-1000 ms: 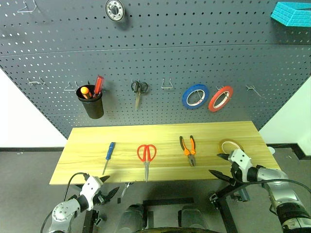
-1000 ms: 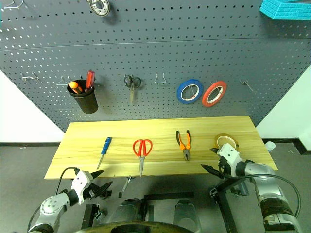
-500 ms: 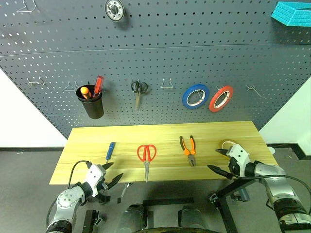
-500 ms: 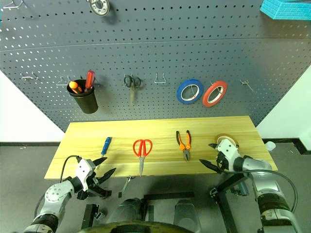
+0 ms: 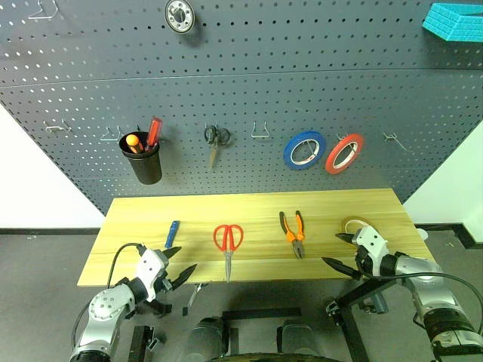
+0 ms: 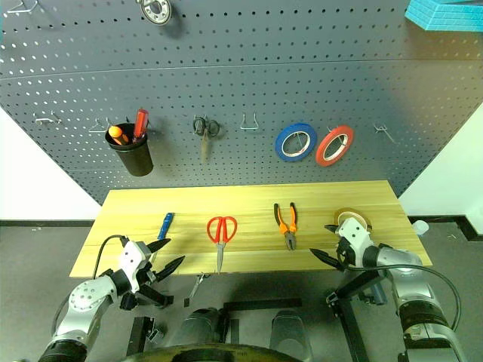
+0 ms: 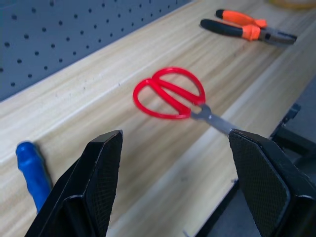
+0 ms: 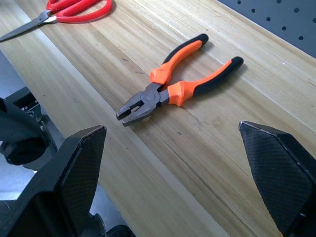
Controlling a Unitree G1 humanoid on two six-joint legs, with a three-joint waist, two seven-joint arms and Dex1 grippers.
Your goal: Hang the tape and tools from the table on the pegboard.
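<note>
1. Pale wood surface (image 5: 249,207) carries all four items in a row between its left and right edges: blue-handled screwdriver (image 5: 171,232) nearest the left edge, red-handled scissors (image 5: 228,240) about mid-surface, pliers (image 5: 293,230) right of them, yellow tape roll (image 5: 357,225) towards the right edge. None of them is hung on the pegboard (image 5: 249,98) yet.
2. Left tool (image 5: 181,263) hovers at the front edge, fingers apart and empty, beside the screwdriver tip and aimed toward the scissors.
3. Right tool (image 5: 341,251) hangs at the front edge just in front of the tape, fingers spread wide, empty; its wrist view looks at the pliers.
4. Judgement: approach stage. For a good pick, commit each tool to one item, lower it squarely over the handle and close across the narrow width.
5. Risk: flat items slide on the wood; a shallow pinch may push the item away.
6. Free hooks (image 5: 260,131) exist on the pegboard.
</note>
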